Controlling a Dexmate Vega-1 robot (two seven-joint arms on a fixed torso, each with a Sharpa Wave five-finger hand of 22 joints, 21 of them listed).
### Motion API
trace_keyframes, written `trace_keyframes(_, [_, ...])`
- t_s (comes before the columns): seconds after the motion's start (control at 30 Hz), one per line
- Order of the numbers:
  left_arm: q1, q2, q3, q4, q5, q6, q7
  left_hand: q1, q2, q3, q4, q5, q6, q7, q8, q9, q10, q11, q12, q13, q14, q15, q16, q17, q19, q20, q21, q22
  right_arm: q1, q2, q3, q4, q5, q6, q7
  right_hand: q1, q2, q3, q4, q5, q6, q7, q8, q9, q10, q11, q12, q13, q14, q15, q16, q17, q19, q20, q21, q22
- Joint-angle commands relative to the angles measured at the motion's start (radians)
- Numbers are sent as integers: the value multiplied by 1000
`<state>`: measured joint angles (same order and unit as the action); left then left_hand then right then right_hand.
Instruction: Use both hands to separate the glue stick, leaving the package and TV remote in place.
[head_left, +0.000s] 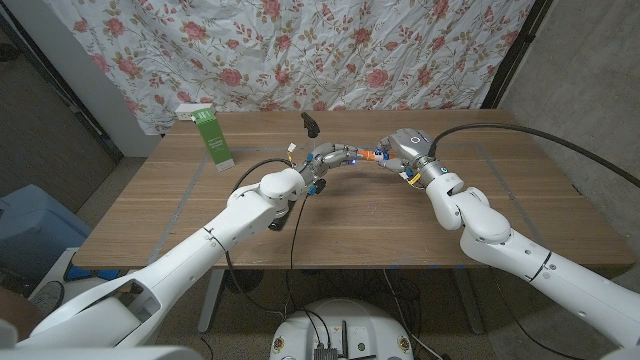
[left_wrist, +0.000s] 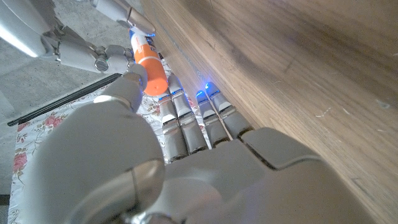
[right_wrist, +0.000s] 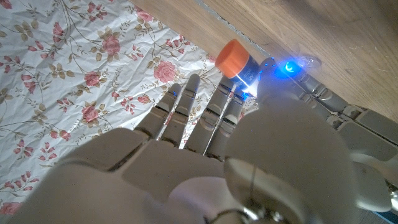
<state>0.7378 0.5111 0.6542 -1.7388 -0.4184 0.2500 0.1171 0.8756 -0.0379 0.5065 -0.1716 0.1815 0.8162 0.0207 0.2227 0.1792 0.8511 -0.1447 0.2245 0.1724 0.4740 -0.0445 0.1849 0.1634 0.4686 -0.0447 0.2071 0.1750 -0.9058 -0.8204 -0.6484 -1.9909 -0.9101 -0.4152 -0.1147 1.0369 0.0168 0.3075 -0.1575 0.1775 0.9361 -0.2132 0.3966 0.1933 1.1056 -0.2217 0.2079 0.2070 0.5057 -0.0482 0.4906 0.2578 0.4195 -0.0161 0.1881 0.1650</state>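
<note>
Both hands met above the middle of the wooden tabletop, toward its far side, with the glue stick between them. In the head view the left hand reached in from the left and the right hand from the right, and the short stick, with an orange end and a blue and white body, bridged the gap between their fingers.

The left wrist view showed the stick close up: its orange cap sat against the left hand's thumb and fingers, which had not yet closed around it, while the pale fingers of the other hand gripped the far, label end. The right wrist view showed the stick's other orange end, its base, above the right hand's fingers, which wrapped the blue and white body; a blue light glowed on the left hand just beside it. Only the right hand therefore gripped the glue stick, and cap and body appeared joined, though the seam was partly hidden.

The green and white package stood upright near the tabletop's far left corner, well apart from the hands. A small dark object, apparently the TV remote, lay near the far edge, just behind the hands. A floral cloth hung behind the tabletop
</note>
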Motion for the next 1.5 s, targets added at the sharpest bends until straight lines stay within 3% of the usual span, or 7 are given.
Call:
trace_keyframes(0.03, [-2, -6, 2, 4, 11, 3, 14, 18, 5, 0, 0, 3, 35, -1, 5, 2, 36, -14, -3, 3, 14, -43, 6, 1, 13, -8, 3, 2, 8, 2, -5, 6, 4, 3, 5, 8, 18, -3, 4, 5, 24, -12, -1, 3, 7, 3, 4, 5, 7, -134, -1, 5, -6, -3, 2, 4])
trace_keyframes(0.53, [0, -8, 3, -10, 27, 35, 48, 42, 27, -8, -2, 3, 104, -10, 6, 4, 113, -26, -1, 4, 35, -64, 6, 1, 30, -14, 6, 3, 16, 8, -13, 18, 2, 12, -3, 9, 22, -3, 3, 5, 29, -12, -3, 4, 8, 2, 4, 5, 9, -137, 0, 7, -6, -4, 2, 4])
trace_keyframes(1.5, [2, -14, 2, -5, 24, 32, 50, 53, 39, -20, -1, 2, 142, -27, -1, 5, 148, -30, -10, 6, 54, -73, 5, 1, 39, -24, 7, 4, 17, 4, -5, 30, 31, 22, -20, 16, 33, -3, 1, 4, 62, -12, 4, 7, 14, 2, 6, 6, 9, -140, 3, 12, -8, -6, 2, 4])
